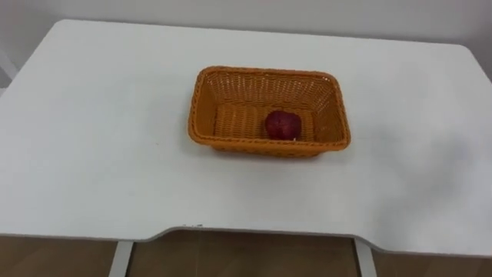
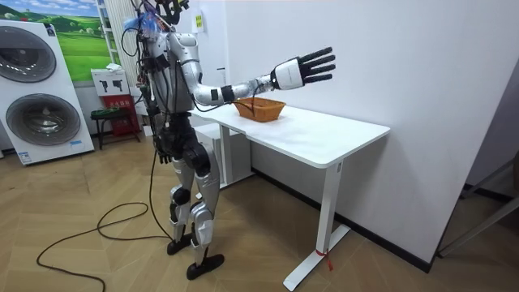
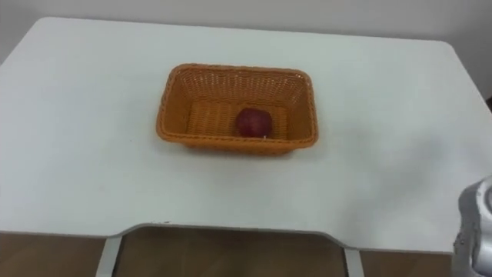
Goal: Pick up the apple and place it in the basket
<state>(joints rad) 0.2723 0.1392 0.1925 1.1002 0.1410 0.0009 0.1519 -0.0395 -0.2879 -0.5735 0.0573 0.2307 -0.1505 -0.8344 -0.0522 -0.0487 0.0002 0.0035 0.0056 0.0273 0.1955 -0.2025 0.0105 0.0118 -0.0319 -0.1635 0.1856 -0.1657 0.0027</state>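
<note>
A dark red apple lies inside an orange wicker basket, right of its middle and near the front wall. The basket stands at the middle of a white table. In the room view I stand at the table's long front side, and the basket is in front of me. My right arm is stretched out above the table, and my right hand is raised higher than the basket, open with fingers spread and holding nothing. Part of that arm shows at the lower right. My left hand hangs by my hip.
The table stands against a white wall, with wooden floor around it. Two washing machines and a small dark stool stand behind me at the room view's left.
</note>
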